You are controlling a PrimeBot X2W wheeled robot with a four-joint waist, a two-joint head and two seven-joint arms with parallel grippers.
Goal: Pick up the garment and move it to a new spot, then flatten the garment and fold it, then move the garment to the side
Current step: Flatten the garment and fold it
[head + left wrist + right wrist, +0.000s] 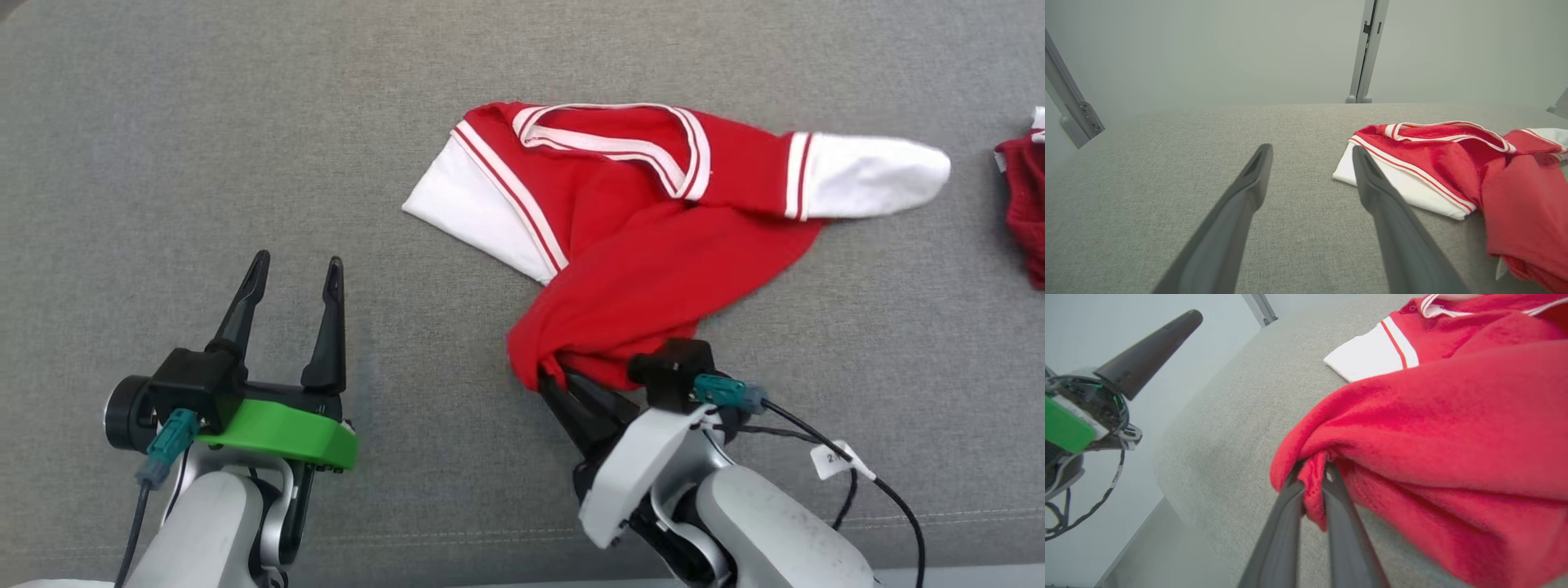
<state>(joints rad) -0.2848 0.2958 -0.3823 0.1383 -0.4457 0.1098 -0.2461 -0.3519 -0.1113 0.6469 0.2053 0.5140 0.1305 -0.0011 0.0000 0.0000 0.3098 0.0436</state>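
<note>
1. Head view: my right claw [545, 377] is pinched shut on the near hem of the garment [653, 245], I judge to lift it to a new spot. The left claw [297, 263] hangs open at near left, apart from it.
2. Left wrist view: its fingers gape over bare surface [1167, 183]; the garment lies to their right.
3. Right wrist view: red cloth bunches between the closed fingers. The garment is crumpled, red with white sleeves and striped trim.

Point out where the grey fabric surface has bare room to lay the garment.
Bare: the grey fabric surface left of the red-and-white jersey, beyond the open left gripper. Crowded: right side, between the jersey's white sleeve and a dark red cloth.
</note>
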